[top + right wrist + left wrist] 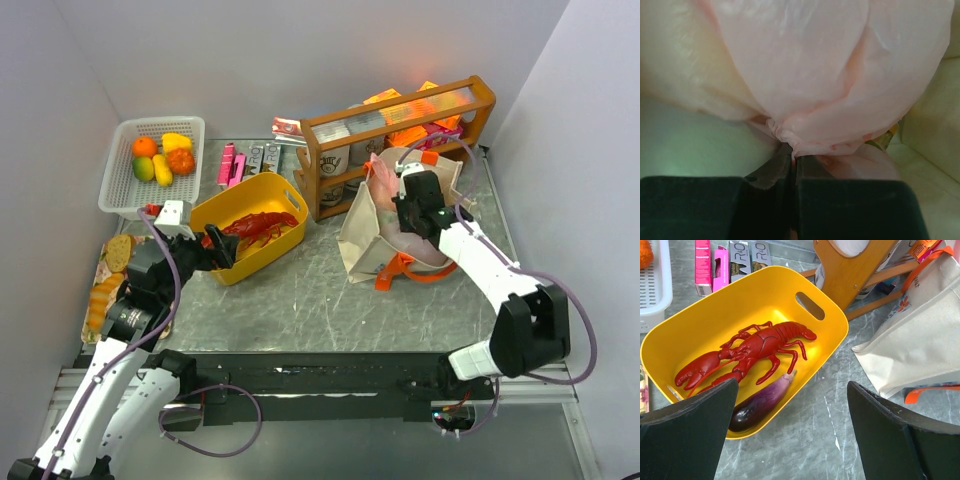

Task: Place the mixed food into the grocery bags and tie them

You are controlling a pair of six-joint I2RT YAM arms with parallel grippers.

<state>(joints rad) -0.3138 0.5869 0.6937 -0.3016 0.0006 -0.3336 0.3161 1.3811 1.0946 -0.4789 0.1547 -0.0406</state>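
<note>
Looking from above, we saw the left gripper (221, 251) spread wide over the near rim of the yellow tub (252, 184), and the right gripper (413, 216) above the cream tote (360, 238). The left wrist view showed the purple eggplant (760, 405) lying in that tub beside the red lobster (751, 352). In the right wrist view, the closed fingers pinched the gathered neck of the pink plastic bag (805, 75).

There was one yellow tub (740, 305), holding one red lobster (760, 345) and one purple vegetable (760, 402); one white mesh basket (115, 190) held five pieces of fruit (181, 161); one canvas tote (358, 240); one pink plastic bag (805, 65); one wooden rack (840, 275); two pink boxes (702, 265) and two grey boxes (738, 257) lay side by side.
</note>
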